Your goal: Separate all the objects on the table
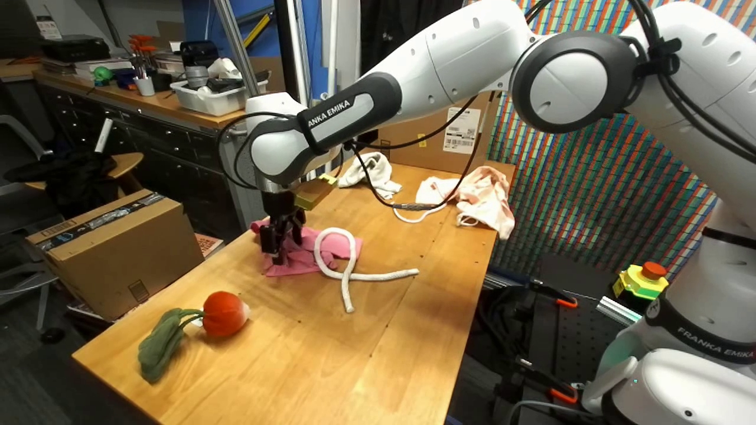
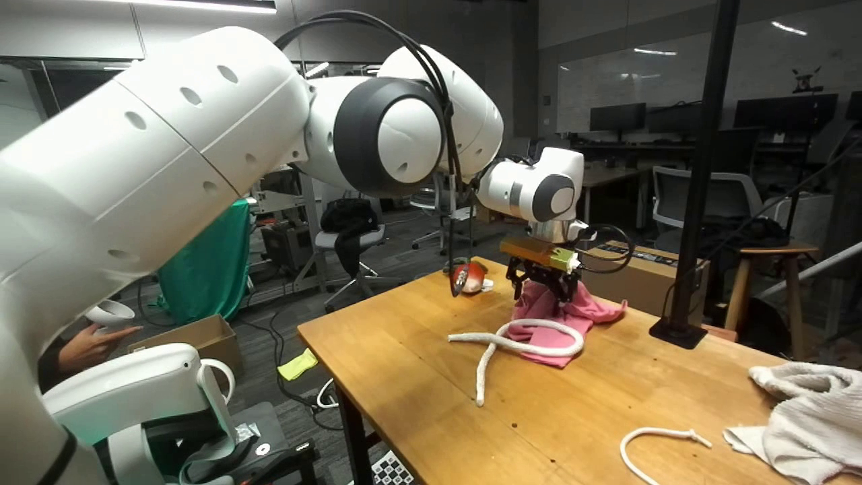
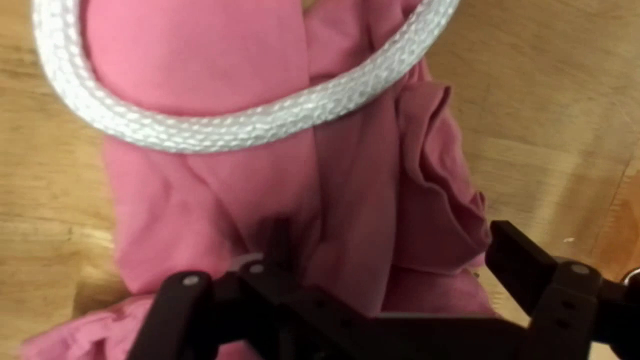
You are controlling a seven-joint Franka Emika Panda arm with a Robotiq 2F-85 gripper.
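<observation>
A pink cloth (image 1: 304, 260) lies crumpled on the wooden table; it also shows in an exterior view (image 2: 596, 310) and the wrist view (image 3: 200, 65). A thick white rope (image 1: 378, 276) lies with its loop over the cloth; it also shows in the wrist view (image 3: 200, 134). My gripper (image 1: 286, 248) points down at the cloth, beside the rope loop. In the wrist view its fingers (image 3: 395, 250) are wide apart, with cloth folds between them. A red plush vegetable with green leaves (image 1: 224, 314) lies apart. A white cloth (image 1: 372, 168) and a pale pink cloth (image 1: 487, 195) lie farther along.
A thin white cord (image 1: 416, 219) lies by the pale pink cloth. A cardboard box (image 1: 437, 127) stands behind the cloths. A black pole (image 2: 700, 168) stands on the table edge near the pink cloth. Another box (image 1: 118, 254) is beside the table.
</observation>
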